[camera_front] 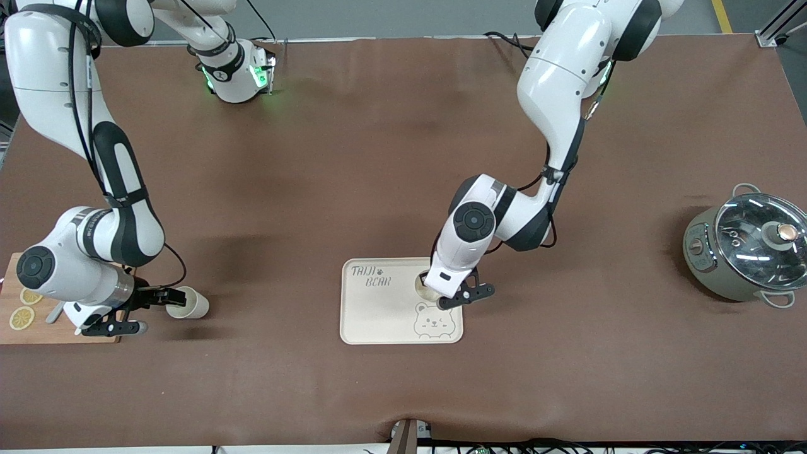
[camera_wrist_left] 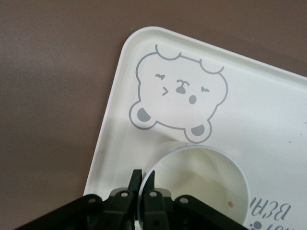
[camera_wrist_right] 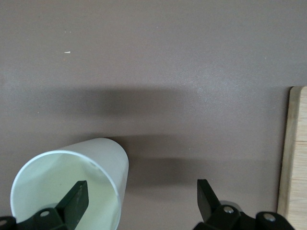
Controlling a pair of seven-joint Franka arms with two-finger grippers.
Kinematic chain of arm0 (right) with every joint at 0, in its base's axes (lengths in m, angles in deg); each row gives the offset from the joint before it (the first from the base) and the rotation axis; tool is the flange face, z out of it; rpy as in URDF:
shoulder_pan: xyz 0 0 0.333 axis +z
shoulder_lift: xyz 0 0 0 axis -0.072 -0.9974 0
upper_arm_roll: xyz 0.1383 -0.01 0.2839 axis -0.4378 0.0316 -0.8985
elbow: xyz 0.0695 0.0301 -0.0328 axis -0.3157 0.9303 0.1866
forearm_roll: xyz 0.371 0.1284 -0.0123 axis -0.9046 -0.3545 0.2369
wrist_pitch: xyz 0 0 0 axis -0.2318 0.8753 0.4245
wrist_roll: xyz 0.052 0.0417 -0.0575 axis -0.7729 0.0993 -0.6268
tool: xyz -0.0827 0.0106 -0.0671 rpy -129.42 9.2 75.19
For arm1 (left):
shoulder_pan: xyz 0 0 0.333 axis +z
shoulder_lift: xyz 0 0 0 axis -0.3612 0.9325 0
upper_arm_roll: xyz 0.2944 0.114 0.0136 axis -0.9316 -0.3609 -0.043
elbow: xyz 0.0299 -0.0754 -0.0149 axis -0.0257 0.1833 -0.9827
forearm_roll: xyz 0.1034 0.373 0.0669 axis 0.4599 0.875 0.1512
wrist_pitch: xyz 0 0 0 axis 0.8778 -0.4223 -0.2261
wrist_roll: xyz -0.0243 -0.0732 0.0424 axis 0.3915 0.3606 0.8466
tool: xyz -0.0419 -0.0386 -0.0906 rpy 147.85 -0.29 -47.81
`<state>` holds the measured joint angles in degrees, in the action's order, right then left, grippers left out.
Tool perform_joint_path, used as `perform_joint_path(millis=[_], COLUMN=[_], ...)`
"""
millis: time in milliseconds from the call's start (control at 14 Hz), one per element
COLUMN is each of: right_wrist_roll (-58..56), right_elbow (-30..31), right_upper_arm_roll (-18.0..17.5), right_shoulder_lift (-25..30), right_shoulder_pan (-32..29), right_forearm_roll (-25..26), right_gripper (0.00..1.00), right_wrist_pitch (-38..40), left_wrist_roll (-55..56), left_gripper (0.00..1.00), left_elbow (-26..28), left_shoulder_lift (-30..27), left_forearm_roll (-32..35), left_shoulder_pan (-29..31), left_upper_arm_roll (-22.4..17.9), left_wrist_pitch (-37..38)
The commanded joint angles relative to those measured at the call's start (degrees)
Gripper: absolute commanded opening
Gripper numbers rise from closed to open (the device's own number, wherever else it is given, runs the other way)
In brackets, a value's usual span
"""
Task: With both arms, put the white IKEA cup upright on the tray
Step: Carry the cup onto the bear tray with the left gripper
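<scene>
One white cup point(camera_front: 421, 284) stands upright on the cream bear tray point(camera_front: 384, 309), beside the bear drawing. My left gripper point(camera_front: 444, 300) is shut on its rim; in the left wrist view the fingers point(camera_wrist_left: 143, 178) pinch the rim of the cup point(camera_wrist_left: 206, 182) on the tray point(camera_wrist_left: 259, 110). A second white cup point(camera_front: 192, 304) stands upright on the table toward the right arm's end, its mouth facing up toward my right gripper point(camera_front: 151, 311). That gripper point(camera_wrist_right: 141, 188) is open, with one finger inside the mouth of this cup point(camera_wrist_right: 103, 158) and the other outside it.
A wooden cutting board point(camera_front: 12, 337) with lemon slices lies under the right arm's wrist; its edge shows in the right wrist view point(camera_wrist_right: 295, 153). A metal pot with a glass lid point(camera_front: 747, 252) stands toward the left arm's end of the brown table.
</scene>
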<state>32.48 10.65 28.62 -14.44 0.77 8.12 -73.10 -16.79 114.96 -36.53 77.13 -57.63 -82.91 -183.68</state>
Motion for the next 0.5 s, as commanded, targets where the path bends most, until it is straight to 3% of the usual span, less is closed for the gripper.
perform_joint_path(millis=[0,71,143,214,429], right_wrist_roll=[-0.87,-0.87,-0.87,-0.87,-0.78], right_elbow=[-0.40,-0.40,-0.40,-0.40,-0.40], right_upper_arm_roll=[-0.31,-0.31,-0.31,-0.31,-0.31], right_shoulder_lift=[-0.30,-0.30,-0.30,-0.30,-0.30], right_shoulder_pan=[-0.33,-0.42,-0.33,-0.25,-0.16], right_forearm_roll=[-1.37,-1.37,-1.37,-1.37,-1.37], right_gripper=[0.89,0.81,0.73,0.64,0.42], right_wrist_pitch=[-0.29,-0.29,-0.29,-0.21,-0.12], left_wrist_roll=[0.54,0.54,0.46,0.46,0.63], left_gripper=[0.00,0.00,0.20,0.96,1.00], left_elbow=[-1.27,-1.27,-1.27,-1.27,-1.36], left_shoulder_lift=[0.76,0.76,0.67,0.67,0.14], left_forearm_roll=[0.67,0.67,0.76,0.76,1.38], left_shoulder_pan=[-0.81,-0.81,-0.64,-0.55,-0.72], left_upper_arm_roll=[-1.01,-1.01,-1.01,-1.01,-1.28], left_wrist_pitch=[-0.28,-0.19,-0.19,-0.28,-0.11])
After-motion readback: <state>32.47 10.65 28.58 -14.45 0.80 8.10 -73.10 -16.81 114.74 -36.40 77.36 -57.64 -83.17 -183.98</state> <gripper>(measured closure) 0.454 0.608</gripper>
